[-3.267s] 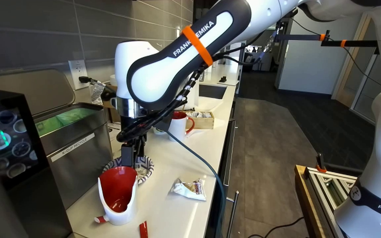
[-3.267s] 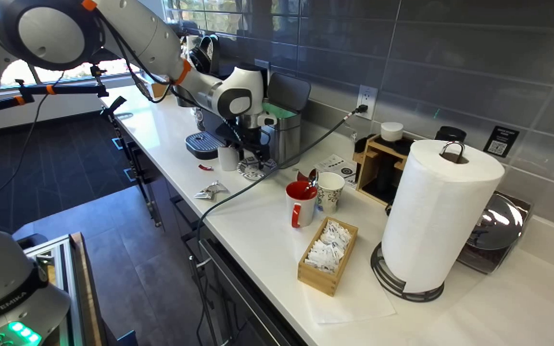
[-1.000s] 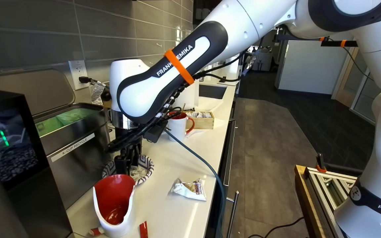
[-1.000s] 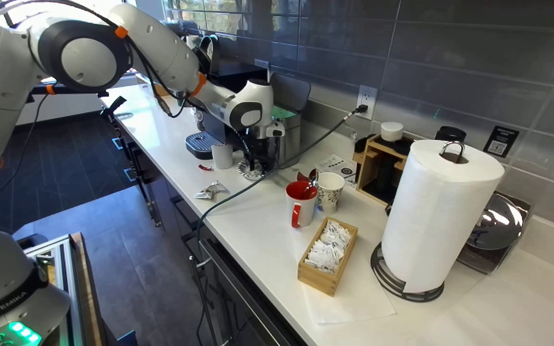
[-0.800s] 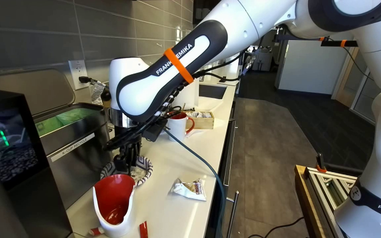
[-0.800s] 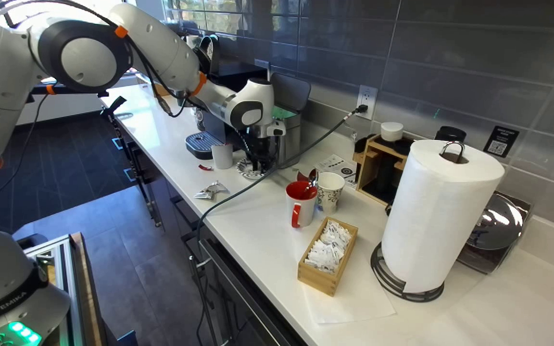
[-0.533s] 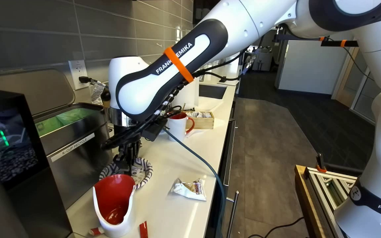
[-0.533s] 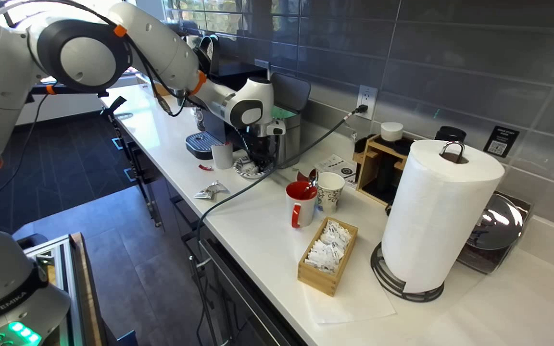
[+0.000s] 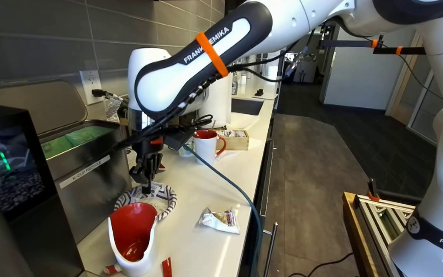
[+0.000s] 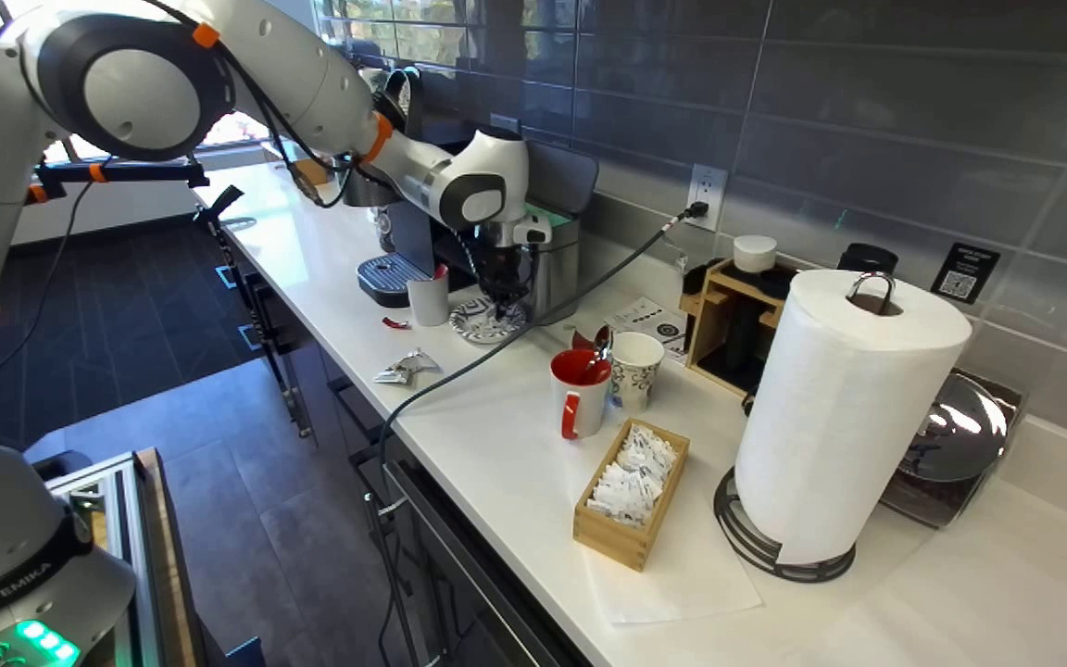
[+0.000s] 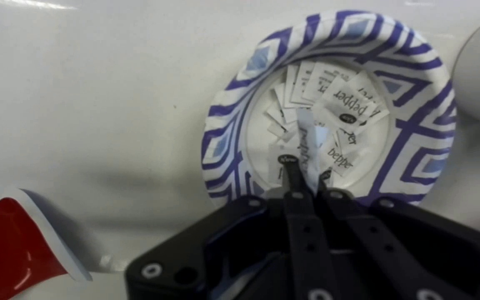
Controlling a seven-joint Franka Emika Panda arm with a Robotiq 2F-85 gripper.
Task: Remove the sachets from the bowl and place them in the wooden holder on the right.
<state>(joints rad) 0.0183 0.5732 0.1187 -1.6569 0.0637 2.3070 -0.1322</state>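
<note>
My black two-fingered gripper (image 11: 313, 183) is standing with its fingers almost together, and I am pinching between them one white paper sachet (image 11: 307, 146) lettered "pepper" (it is showing nearly edge-on in the wrist view). Its near end is sitting in the grip; the rest is projecting past the tips. Beneath, the loose white paper sachets (image 11: 350, 102) are lying fanned and overlapping in the round white paper bowl (image 11: 223, 143) with purple and blue banding. I am expecting each to be very light, limp and smooth-faced; a hard squeeze could be splitting a seam. For later picks I am favouring a raised edge of the fan, since flat-lying ones may be sliding over one another. Farther out, in both exterior views, a white mug (image 10: 589, 398) with red lining and handle is standing between the bowl and the pale oblong lidless wooden holder (image 10: 609, 539), where white paper packets (image 10: 631, 482) are lying; delivery there is, I am judging, the next step.
</note>
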